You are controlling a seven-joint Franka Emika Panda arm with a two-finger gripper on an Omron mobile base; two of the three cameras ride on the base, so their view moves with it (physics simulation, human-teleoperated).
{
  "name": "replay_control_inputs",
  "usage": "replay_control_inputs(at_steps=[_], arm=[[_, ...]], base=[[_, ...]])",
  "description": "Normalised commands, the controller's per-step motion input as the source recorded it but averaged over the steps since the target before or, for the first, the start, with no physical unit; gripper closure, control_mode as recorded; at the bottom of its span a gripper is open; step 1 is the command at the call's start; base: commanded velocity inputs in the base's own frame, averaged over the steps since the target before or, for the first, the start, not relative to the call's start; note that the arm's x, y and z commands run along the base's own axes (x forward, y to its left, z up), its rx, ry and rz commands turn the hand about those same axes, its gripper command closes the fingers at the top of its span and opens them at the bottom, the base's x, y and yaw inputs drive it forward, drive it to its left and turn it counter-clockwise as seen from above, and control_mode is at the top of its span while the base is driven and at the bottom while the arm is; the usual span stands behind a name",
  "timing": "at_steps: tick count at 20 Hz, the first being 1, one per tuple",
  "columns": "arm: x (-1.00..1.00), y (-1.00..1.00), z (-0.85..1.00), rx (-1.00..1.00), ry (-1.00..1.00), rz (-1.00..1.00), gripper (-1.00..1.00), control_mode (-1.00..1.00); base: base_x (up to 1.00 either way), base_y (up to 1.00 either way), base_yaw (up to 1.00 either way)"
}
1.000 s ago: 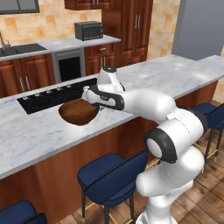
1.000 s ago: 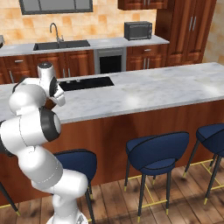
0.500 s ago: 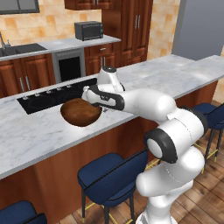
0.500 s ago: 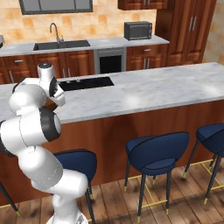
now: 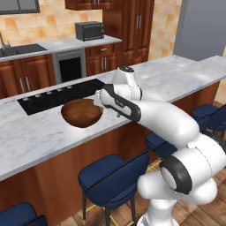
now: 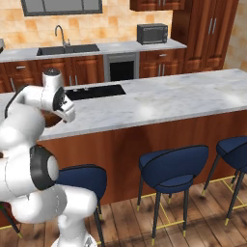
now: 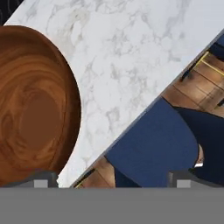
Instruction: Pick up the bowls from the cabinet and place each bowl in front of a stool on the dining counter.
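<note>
The dark wooden bowl (image 5: 82, 113) sits on the marble dining counter (image 5: 39, 132), just beside the gripper (image 5: 98, 100) on its outer side. The fingers stand wide apart, clamped on nothing — one fingertip (image 7: 40, 179) sits right at the bowl's rim, the other fingertip (image 7: 187, 179) over a navy stool (image 7: 153, 148) below the counter edge. The risk: a careless lift could catch that rim and tip or drag the bowl toward the black cooktop (image 5: 57, 95).

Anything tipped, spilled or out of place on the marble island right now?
Nothing stands out. The dark brown swirled wooden bowl sits upright and empty on the white-grey marble dining counter, between the black cooktop and the counter's front edge, above a navy stool.
</note>
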Motion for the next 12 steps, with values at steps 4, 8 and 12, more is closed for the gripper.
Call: replay_control_inputs(at_steps=[4,8,12], arm=[[-0.77,-0.19,0.94,0.1,-0.18,-0.07,-1.0,-1.0],[-0.52,0.06,1.0,0.04,-0.22,-0.05,-1.0,-1.0],[-1.0,0.09,0.98,0.01,0.02,0.02,-1.0,-1.0]], base=[[0.0,0.0,0.0],[0.0,0.0,0.0],[0.0,0.0,0.0]])
